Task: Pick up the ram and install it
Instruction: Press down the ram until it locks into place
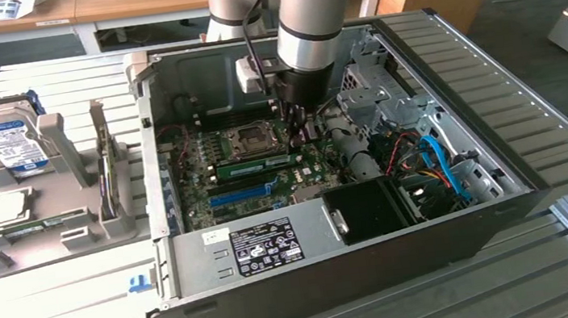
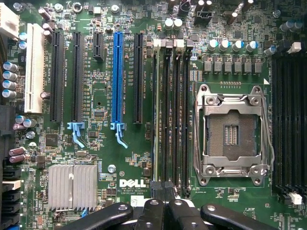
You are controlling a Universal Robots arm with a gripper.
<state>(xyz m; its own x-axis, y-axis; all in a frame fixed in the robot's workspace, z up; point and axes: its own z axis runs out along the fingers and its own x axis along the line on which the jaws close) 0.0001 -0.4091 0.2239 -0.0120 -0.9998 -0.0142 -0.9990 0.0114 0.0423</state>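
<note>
Exterior view: open computer case lies on its side on the slatted bench, motherboard facing up. Arm reaches down into the case; claw sits low over the board, just beside the empty processor socket. The ram, a long green stick, lies seated in a slot beside that socket, near the claw tip. On the exterior view's left a grey holder stands on the bench, carrying a hard drive upright and a green expansion card on edge. Wrist view: claw is clenched, black fingers pressed together with nothing between them. It hovers directly above the near end of the memory slots, where the ram sits edge-up in the slot farthest from the processor socket. Blue card slot lies further off.
</note>
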